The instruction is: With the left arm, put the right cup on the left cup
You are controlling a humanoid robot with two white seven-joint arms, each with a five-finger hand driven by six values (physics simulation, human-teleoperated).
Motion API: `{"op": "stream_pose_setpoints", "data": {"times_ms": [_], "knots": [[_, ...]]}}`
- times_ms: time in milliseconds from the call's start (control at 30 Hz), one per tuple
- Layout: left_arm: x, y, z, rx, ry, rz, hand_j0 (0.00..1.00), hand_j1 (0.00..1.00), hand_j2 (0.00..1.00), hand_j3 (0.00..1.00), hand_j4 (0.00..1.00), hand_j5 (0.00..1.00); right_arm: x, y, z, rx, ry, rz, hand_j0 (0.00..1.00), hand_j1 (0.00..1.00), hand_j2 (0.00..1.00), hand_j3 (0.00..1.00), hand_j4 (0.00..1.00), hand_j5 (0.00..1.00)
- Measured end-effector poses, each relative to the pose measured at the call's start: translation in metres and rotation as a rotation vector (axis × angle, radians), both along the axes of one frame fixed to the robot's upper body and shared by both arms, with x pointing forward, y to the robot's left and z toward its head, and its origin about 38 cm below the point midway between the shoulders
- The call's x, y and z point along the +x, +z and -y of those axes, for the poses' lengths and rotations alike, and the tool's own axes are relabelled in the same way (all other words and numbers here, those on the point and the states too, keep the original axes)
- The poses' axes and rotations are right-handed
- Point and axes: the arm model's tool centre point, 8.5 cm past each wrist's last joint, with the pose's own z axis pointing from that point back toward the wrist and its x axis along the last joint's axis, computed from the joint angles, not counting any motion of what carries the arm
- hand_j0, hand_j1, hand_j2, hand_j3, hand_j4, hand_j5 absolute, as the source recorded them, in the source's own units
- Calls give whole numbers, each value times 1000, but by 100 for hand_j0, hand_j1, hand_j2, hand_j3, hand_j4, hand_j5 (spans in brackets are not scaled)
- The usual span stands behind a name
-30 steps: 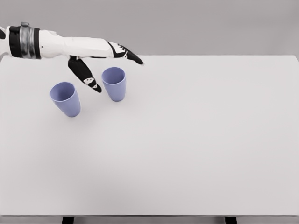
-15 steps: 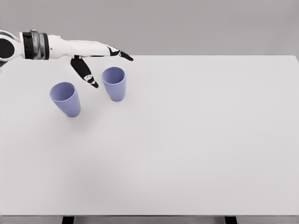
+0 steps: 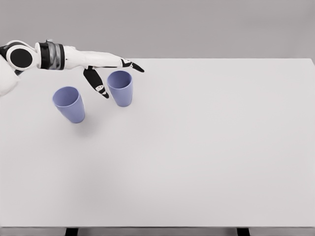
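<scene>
right now the left hand point(image 3: 103, 69) hovers at the far left of the table point(image 3: 206, 147), fingers spread and holding nothing, thumb hanging just at nine o'clock of the right cup point(image 3: 120, 88). the left cup point(image 3: 69, 104) stands apart at about eight o'clock from it. both look like light, stiff, smooth plastic; i'd pinch the right one around its upper wall, gently.
</scene>
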Motion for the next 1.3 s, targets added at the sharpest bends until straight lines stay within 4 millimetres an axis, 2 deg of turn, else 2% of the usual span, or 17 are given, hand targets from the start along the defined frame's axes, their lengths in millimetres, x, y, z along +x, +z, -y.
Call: {"op": "stream_pose_setpoints", "data": {"times_ms": [200,367,733,800,867,933,1300], "knots": [[1,0,-1,6,4,2,100,100,100,100,100,100,0,0,0,0,0,0,100,100,100,100,100,100],[7,-3,-11,25,42,6,100,100,100,100,100,100,-1,0,0,0,0,-1,100,100,100,100,100,100],[12,-26,3,42,50,-13,100,100,100,100,100,100,-1,0,0,0,0,-2,100,100,100,100,100,100],[12,-27,3,41,50,-14,84,84,84,84,84,84,-1,0,0,0,0,-1,100,100,100,100,100,100],[12,-27,4,40,50,-13,59,59,59,59,59,59,-1,0,0,0,0,-1,100,100,100,100,100,100],[12,-26,4,35,51,-12,51,51,51,51,51,51,-1,0,0,0,0,-1,100,100,100,100,100,100],[12,-21,-1,24,58,-4,49,49,49,49,49,49,-1,0,0,0,0,-1,100,100,100,100,100,100]]}}
